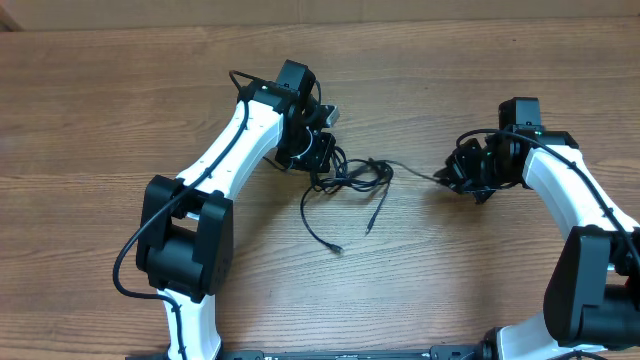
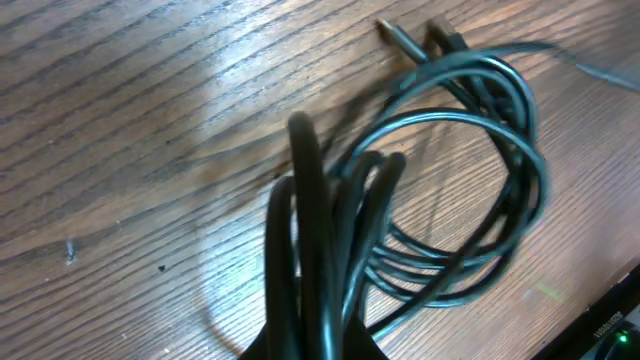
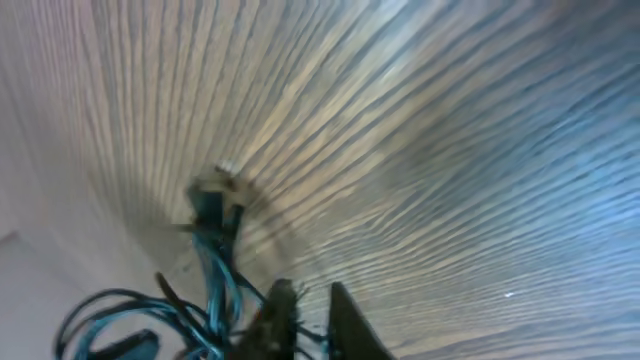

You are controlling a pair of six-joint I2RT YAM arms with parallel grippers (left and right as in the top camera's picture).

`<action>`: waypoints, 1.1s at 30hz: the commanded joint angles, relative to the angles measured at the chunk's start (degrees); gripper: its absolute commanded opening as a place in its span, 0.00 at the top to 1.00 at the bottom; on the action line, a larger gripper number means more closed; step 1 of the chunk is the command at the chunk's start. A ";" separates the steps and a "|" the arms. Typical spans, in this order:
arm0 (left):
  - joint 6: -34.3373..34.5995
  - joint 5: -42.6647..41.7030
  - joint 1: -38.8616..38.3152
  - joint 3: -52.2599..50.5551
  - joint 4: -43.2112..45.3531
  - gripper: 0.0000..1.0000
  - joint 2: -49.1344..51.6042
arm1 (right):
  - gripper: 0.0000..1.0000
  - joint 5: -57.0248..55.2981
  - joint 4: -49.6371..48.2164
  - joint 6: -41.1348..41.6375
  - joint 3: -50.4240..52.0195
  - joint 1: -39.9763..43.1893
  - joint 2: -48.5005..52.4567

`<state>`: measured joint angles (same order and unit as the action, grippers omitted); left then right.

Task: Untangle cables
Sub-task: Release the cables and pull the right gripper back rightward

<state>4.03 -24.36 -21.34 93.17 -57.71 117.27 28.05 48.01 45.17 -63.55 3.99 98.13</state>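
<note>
Wood table [image 1: 100, 110], left gripper [image 1: 320, 160] down, clamping cables [image 1: 356, 176]

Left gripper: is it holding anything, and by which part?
The left gripper is shut on the cables, pinching several strands of the coiled bundle.

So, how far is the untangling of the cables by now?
Done: little; the cables form one knotted coil, with only two ends lying loose on the table. In hand: the left gripper pinches that coil, and one strand stretches to the right gripper, whose grip I cannot judge. Left: pulling every loop apart.
</note>
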 commanded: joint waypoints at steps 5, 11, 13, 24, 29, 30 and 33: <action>-0.90 1.03 0.31 0.74 -0.09 0.96 -0.79 | 0.63 -1.70 -0.04 -0.72 -0.55 0.15 0.31; -0.83 5.66 0.31 0.74 -0.35 0.70 -0.79 | 0.48 -1.73 -0.04 -0.74 -0.55 0.15 0.31; -0.83 7.08 0.31 0.74 -0.55 0.48 -0.79 | 0.44 -1.73 -0.04 -0.74 -0.55 0.15 0.31; 1.99 17.57 0.31 2.27 -1.90 0.00 -1.18 | 0.05 -3.02 0.17 -2.51 -0.55 0.15 0.31; 2.45 20.72 0.31 10.16 -5.42 0.00 -1.75 | 0.00 -4.94 0.57 -4.76 -0.55 0.15 0.31; 2.71 20.72 0.31 11.96 -6.01 0.00 -1.77 | 0.00 -5.16 0.59 -4.76 -0.55 0.15 0.31; 3.93 20.02 0.28 15.28 -6.95 0.03 -1.77 | 0.00 -5.53 0.59 -4.76 -0.55 0.15 0.31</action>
<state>6.15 -5.58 -21.32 105.10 -63.99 117.21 23.90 48.69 41.52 -63.55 4.03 98.13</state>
